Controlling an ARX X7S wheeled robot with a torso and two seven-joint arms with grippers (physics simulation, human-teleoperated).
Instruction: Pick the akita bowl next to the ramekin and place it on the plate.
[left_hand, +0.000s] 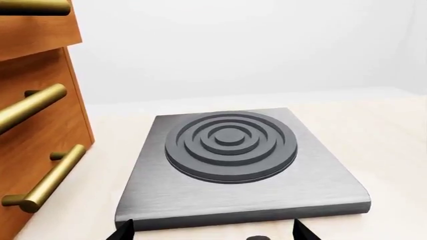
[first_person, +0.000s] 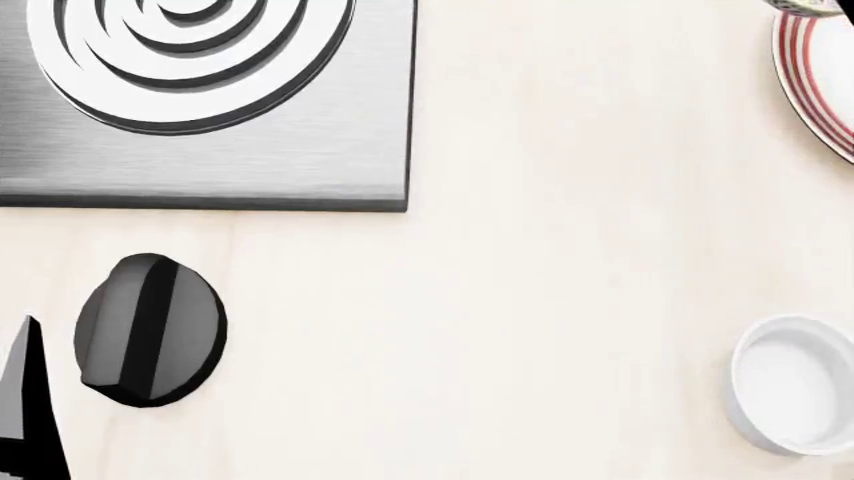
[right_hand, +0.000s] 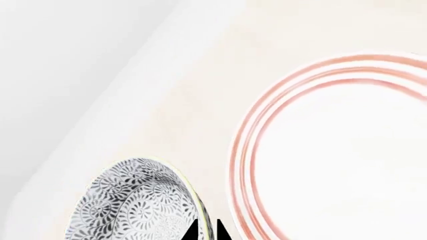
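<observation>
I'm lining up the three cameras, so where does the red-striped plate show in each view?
Left wrist view: the plate is not in it; only the stove and drawers show.
Head view: the plate is cut off at the upper right edge.
Right wrist view: the plate fills the right half, with the patterned bowl beside it, held at its rim by the right gripper.
Shared landmark: the pale wooden table, seen in every view.
</observation>
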